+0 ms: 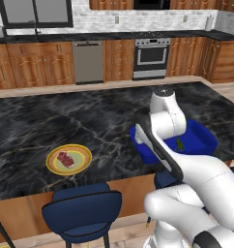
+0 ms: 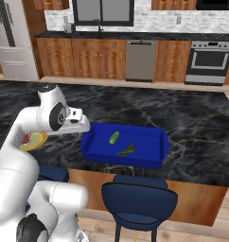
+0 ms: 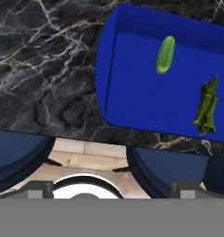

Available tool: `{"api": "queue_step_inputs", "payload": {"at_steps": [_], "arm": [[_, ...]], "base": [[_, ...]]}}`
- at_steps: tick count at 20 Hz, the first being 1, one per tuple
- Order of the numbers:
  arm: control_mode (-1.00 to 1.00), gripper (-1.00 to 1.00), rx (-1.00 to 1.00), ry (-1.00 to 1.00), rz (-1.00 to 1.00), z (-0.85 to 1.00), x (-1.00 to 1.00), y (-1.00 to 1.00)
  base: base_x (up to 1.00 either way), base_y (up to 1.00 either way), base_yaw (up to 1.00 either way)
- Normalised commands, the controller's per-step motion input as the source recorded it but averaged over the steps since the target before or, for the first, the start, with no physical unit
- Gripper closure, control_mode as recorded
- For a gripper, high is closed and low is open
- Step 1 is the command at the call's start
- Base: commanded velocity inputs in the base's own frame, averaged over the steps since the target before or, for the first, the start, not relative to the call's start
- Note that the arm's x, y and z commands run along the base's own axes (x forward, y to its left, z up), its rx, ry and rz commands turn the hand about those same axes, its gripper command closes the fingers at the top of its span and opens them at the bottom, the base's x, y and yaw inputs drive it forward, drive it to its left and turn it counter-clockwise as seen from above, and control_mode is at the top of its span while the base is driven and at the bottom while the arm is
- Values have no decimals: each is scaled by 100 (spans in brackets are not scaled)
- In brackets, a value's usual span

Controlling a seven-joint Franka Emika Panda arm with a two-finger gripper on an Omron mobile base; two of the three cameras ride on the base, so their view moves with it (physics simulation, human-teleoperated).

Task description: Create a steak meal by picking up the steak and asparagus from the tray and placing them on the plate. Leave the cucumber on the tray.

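The tabletop (image 1: 65, 121) is dark marble with pale veins; on it the tray (image 3: 132, 102) is a smooth bright blue rectangle with raised walls; inside lie the cucumber (image 3: 165, 54), a stubby glossy green oblong, and the asparagus (image 3: 206, 107), thin dark stalks bunched together, apart from each other. Well to the side sits the plate (image 1: 82, 156), round with a yellow-orange rim and pale green centre, carrying the steak (image 1: 65, 159), a flat red-pink slab with pale marbling. Rounded blue stools (image 1: 82, 209) stand at the tabletop's near edge. The white arm folds up from the base, its hand level beside the tray's near corner; the tool's opening cannot be told, and nothing shows held.
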Motion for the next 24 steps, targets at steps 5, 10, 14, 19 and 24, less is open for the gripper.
{"api": "queue_step_inputs", "payload": {"at_steps": [5,10,14,19,24], "arm": [[-100,-100,6,9,-23,0,8,-100],[-100,-100,5,11,-21,0,31,-100],[-100,-100,7,9,-19,-12,34,-100],[-100,-100,9,2,-13,-26,34,-62],[-100,-100,3,1,-1,-28,48,-4]], "base": [[0,0,0],[0,0,0],[0,0,0],[0,0,0],[0,0,0]]}}
